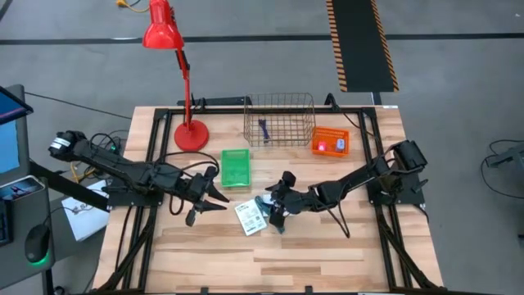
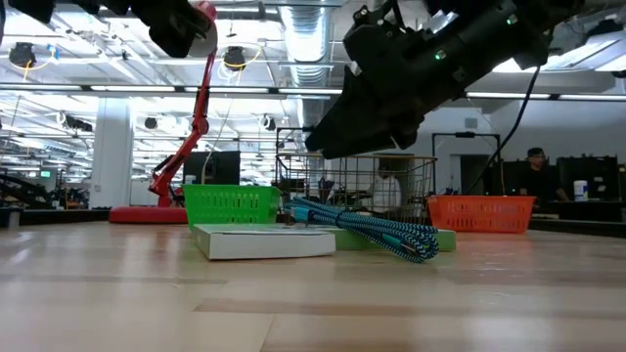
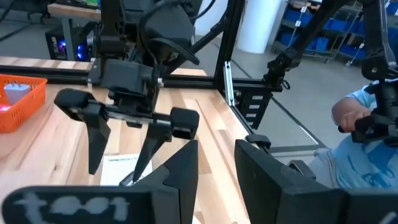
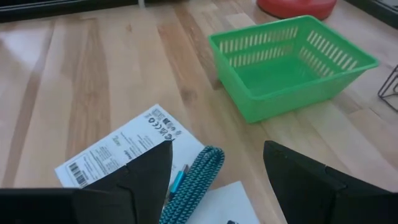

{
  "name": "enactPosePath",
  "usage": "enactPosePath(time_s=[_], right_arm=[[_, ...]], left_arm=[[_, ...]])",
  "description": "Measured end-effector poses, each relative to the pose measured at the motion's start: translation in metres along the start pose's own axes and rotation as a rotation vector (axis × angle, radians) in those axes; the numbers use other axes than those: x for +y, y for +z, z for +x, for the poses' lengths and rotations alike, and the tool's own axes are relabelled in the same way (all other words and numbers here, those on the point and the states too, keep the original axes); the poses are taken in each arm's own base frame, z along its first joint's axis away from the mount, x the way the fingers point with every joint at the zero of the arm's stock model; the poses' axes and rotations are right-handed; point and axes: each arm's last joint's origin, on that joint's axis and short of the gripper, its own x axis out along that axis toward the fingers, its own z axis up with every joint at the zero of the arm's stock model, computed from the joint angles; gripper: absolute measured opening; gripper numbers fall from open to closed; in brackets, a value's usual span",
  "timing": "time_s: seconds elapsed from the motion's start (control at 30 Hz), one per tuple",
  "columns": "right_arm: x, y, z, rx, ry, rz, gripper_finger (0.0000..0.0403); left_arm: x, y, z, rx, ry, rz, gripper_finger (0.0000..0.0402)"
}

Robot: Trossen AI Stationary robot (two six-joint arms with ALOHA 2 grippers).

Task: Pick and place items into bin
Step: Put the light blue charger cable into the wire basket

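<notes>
Judging by what lies where, we put the task partway through. The wire basket [image 1: 279, 120] at the table's [image 1: 327, 246] far edge already holds a dark blue pen [image 1: 264, 129], and the orange bin [image 1: 330, 142] toward the far right corner holds a small pink-red object [image 1: 322, 147] and something pale beside it. The green bin [image 4: 292, 62], just in from the far edge near the middle, is empty.

Left to move are the white printed thin boxes and the teal braided cable [image 4: 196, 183], lying together near the table's centre, the cable across the boxes' edge.

Our right gripper [image 1: 277, 205] hangs just above that pile with its fingers spread wide and nothing between them; in its wrist view the cable lies in the gap between the fingers. Our left gripper [image 1: 205, 197] waits toward the left side of the table, close to the green bin's near corner, also open and empty.

As for obstacles, we judge the overlap of cable and boxes the main trouble: lifting one may drag the other. The red desk lamp [image 1: 176, 74] stands at the far left corner, its base just beside the green bin, and the left gripper sits near the path to that bin. A person [image 3: 367, 149] shows beyond the table.
</notes>
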Motion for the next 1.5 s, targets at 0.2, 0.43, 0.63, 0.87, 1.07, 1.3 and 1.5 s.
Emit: enactPosePath(time_s=[0.2,0.43,0.63,0.87,1.07,1.3,1.5], right_arm=[[0.0,0.0,0.0,0.001,0.001,-0.001,0.0245],[0.004,-0.001,-0.002,-0.001,0.013,0.017,0.0245],[0.023,-0.006,-0.012,-0.015,0.06,-0.08,0.0245],[0.031,-0.008,-0.018,-0.041,0.022,-0.195,0.0245],[0.015,-0.003,-0.009,-0.038,-0.021,-0.064,0.0245],[0.008,-0.001,-0.005,-0.039,-0.037,0.06,0.0245],[0.011,-0.002,-0.006,-0.039,-0.028,0.104,0.0244]], left_arm=[[-0.001,0.001,0.0,-0.008,-0.005,0.003,0.0094],[-0.001,0.001,0.0,-0.011,-0.006,0.005,0.0094],[-0.002,0.001,0.0,-0.009,-0.007,0.006,0.0094],[-0.001,-0.002,0.0,0.024,0.0,0.006,0.0094],[0.0,-0.007,0.0,0.074,0.009,-0.013,0.0094],[0.0,-0.01,0.0,0.102,0.015,-0.036,0.0094],[0.0,-0.01,0.0,0.104,0.017,-0.053,0.0094]])
